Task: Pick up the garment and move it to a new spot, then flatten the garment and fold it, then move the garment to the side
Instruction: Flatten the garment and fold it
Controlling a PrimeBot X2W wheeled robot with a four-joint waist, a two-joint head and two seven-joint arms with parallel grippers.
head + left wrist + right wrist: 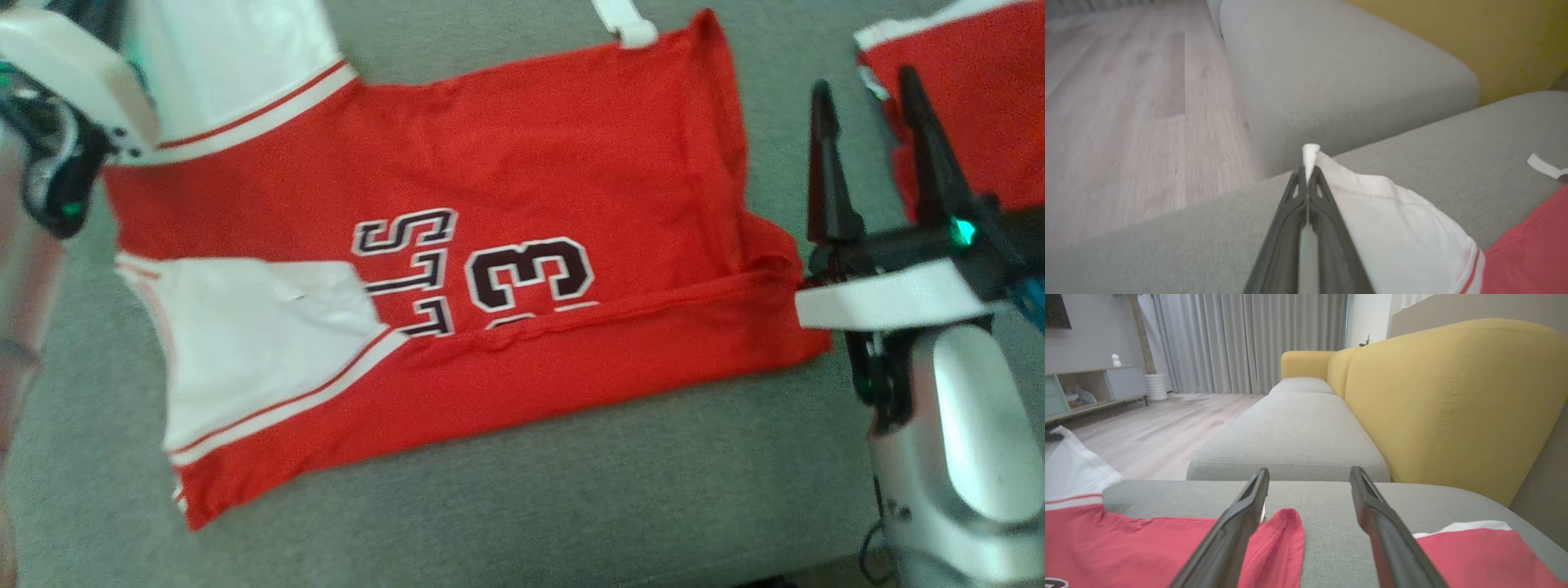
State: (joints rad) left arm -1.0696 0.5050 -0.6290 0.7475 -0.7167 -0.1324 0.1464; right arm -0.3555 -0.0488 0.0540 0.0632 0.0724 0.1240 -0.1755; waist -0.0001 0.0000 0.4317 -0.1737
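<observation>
The garment point(531, 163) is a red jersey with white sleeves and black-and-white lettering. It lies spread on the grey sofa seat point(571, 490), with its near edge folded up over the lettering. In the left wrist view my left gripper point(1309, 165) is shut on the edge of one white sleeve point(1404, 228), which is lifted off the cushion. My left wrist point(73, 90) sits at the garment's upper left corner. My right gripper point(864, 82) stands open just off the garment's right end, holding nothing. In the right wrist view the right gripper point(1309, 473) straddles bare cushion beside a red corner point(1282, 539).
A second red garment point(971, 90) lies at the far right, close to my right fingers. A white strap point(624, 20) lies past the jersey's far edge. The yellow backrest point(1453, 396) borders the seat, another grey cushion point(1339, 73) adjoins it, and beyond is wooden floor point(1126, 102).
</observation>
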